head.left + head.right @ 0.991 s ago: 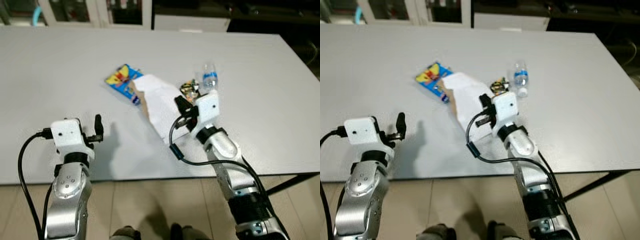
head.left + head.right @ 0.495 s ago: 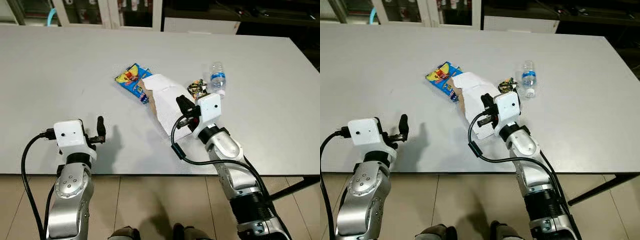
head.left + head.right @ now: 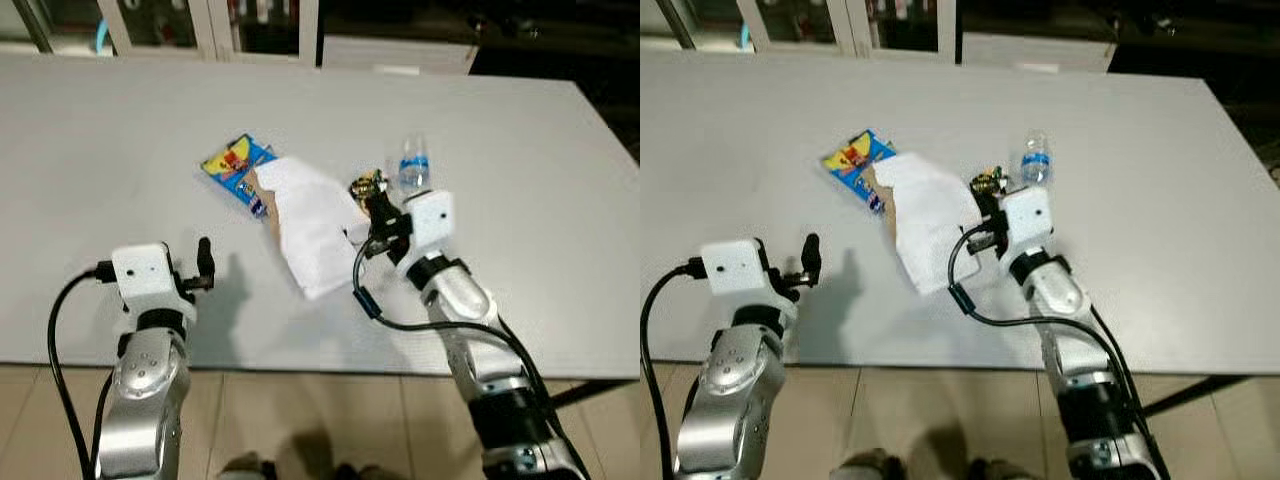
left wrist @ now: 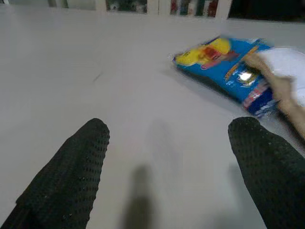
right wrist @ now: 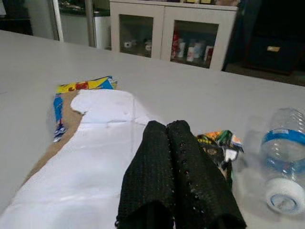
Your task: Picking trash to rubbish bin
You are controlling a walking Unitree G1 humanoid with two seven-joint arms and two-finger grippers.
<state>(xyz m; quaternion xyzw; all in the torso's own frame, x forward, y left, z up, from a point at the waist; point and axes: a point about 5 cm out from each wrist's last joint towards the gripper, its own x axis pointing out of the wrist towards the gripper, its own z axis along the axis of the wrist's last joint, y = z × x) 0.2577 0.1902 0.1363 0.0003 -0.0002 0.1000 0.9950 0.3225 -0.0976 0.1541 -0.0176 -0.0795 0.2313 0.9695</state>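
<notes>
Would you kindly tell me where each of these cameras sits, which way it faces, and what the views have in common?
Left and right eye views: on the head, looking down at the grey table; both silver arms show, left gripper and right gripper.
Left wrist view: along two spread black fingers toward the blue snack packet.
Right wrist view: along closed fingers over the white paper bag, with the small wrapper and the plastic bottle to the right.
Shared: packet and bag appear in every view.
</notes>
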